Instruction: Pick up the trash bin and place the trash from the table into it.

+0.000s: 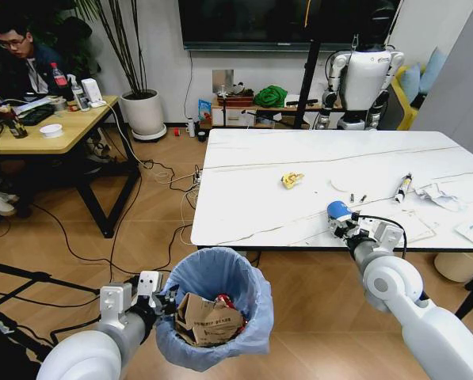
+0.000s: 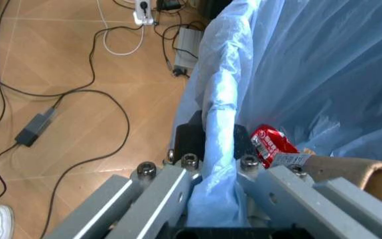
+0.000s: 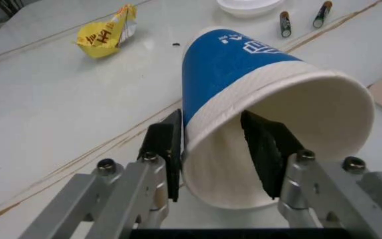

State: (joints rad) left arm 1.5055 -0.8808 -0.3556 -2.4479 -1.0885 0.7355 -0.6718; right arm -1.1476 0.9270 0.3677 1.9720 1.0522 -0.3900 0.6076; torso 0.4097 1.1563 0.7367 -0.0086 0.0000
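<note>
Two pincers engaged. Left pincer [image 2: 211, 149] is clamped on the rim of the trash bin [image 1: 216, 273], held off the worktop's [image 1: 260, 170] near edge; carton [image 1: 208, 319] and red can [image 2: 270, 144] lie inside. Right pincer [image 3: 214, 154] is closing to pinch the blue paper cup [image 3: 244, 64] by its wall. Yellow wrapper [image 1: 291, 180] sits on the worktop at the cup's eleven o'clock.

bare table [image 1: 252, 198] between wrapper [image 1: 291, 180] and bin [image 1: 220, 273].

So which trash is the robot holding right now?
None yet. The right gripper is closing on the blue cup's rim, one finger inside, one outside. The yellow wrapper and two batteries lie loose on the table.
</note>
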